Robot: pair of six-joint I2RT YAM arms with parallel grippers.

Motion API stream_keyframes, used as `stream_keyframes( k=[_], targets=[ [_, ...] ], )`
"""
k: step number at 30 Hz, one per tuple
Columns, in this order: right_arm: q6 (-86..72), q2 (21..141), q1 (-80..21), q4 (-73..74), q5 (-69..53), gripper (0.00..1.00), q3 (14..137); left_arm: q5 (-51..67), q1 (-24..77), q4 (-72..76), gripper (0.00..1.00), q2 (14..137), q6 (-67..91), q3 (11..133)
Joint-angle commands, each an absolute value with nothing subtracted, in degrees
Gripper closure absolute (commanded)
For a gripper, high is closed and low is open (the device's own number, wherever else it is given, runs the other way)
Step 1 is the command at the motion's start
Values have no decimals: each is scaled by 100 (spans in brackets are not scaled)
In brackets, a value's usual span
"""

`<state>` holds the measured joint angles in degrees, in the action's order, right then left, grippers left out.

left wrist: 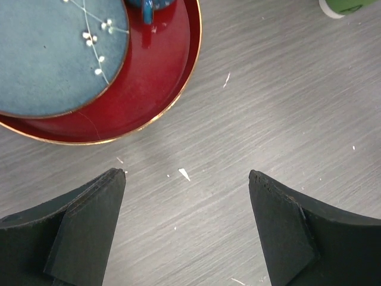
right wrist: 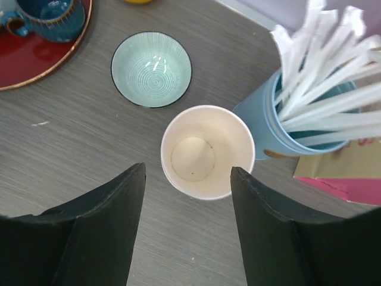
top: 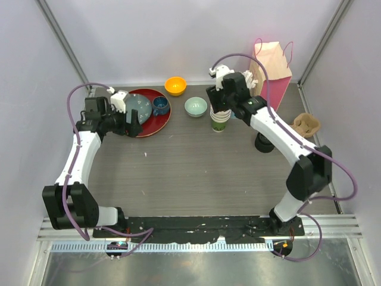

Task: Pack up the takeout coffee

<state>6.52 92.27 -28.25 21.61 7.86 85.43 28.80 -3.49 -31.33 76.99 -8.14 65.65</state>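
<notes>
The right claw is closing, gripping nothing, and an open-topped paper cup with a cream inside is seen beneath the gap between its fingers, at the centre of the right wrist view. A light-blue cup of white sticks is found just beside the paper cup at the right, and a pale green bowl near it at the upper left. The left claw is spread wide and unladen above the grey worktop, below the red tray at the upper left of its view.
</notes>
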Motion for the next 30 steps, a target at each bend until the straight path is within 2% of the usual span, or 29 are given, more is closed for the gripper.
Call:
stream_keyframes(
  k=[1,7,12,21,30],
  targets=[
    [1142,10000,-2883,3119,580,39,9796,3067,-360,-3595,11,7726,-958,6803],
    [1178,10915,-2892,3867,589,49,10853,3094,-343,-3577,11,7726,-967,6776],
    [1099,11118,-2892,3885,650,57,10907,3120,-316,-3560,11,7796,-923,6794],
    [1055,11302,-2883,3929,571,65,10854,3138,-299,-3551,12,7822,-923,6794],
    [1055,11391,-2900,3964,378,63,10898,3155,-299,-3551,12,7857,-941,6776]
  ],
)
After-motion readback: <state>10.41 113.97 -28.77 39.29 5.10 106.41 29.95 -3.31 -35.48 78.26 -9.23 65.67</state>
